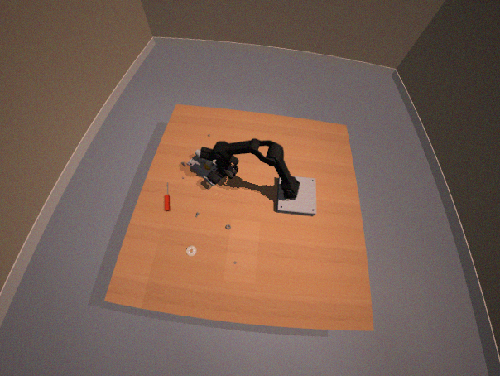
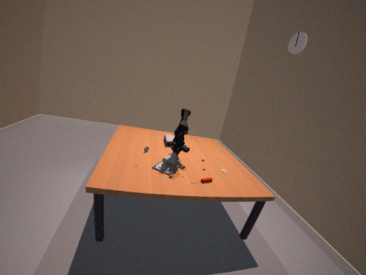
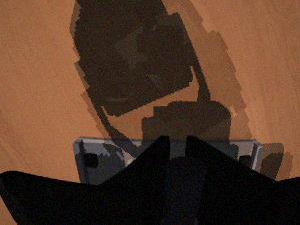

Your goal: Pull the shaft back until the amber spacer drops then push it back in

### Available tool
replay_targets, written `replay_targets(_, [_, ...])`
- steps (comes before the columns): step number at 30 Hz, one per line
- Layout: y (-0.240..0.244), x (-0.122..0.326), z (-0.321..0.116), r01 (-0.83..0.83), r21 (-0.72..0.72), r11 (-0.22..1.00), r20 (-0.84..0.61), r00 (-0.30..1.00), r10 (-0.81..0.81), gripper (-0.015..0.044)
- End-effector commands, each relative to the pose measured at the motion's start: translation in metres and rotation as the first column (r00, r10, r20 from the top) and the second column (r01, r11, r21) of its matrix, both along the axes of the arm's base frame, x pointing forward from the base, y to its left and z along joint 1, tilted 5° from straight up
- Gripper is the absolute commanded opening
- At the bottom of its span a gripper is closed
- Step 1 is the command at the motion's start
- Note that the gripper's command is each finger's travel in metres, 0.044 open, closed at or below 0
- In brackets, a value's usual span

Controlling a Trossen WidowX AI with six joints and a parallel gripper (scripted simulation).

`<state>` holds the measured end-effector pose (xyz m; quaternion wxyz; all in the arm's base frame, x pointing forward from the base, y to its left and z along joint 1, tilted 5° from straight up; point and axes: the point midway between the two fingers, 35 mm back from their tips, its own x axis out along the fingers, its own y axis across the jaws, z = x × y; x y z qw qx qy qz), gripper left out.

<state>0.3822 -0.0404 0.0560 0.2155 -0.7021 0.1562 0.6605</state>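
Note:
A grey fixture with a base plate [image 1: 193, 164] [image 2: 156, 167] [image 3: 78, 155] stands at the left side of the table in the top view. A small amber patch [image 1: 208, 166] [image 2: 169, 165] shows within it; which spacer this is, I cannot tell. My gripper [image 3: 177, 144] is over the fixture, shut on the shaft [image 3: 184, 186], which shows as a dark bar between the fingers in the wrist view. The arm and fingers hide most of the shaft and spacers, and the housing block is too small and shaded to make out clearly.
A red screwdriver [image 1: 167, 203] [image 2: 206, 180] lies near the fixture. A white ring [image 1: 191, 251] [image 2: 223, 171], a small nut [image 1: 228, 227] and a small screw [image 1: 197, 214] lie on the table. A grey box-like plate [image 1: 304, 199] is at the arm's base. Shadows cover the fixture.

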Motion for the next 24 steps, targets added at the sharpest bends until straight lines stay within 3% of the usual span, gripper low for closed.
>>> replay_targets(1, [0.0003,-0.0003,-0.0002,0.0,0.0,1.0,0.002,1.0,0.0,0.0])
replay_targets(24, [-0.0005,0.0015,0.0005,0.0,-0.001,1.0,0.002,1.0,0.0,0.0])
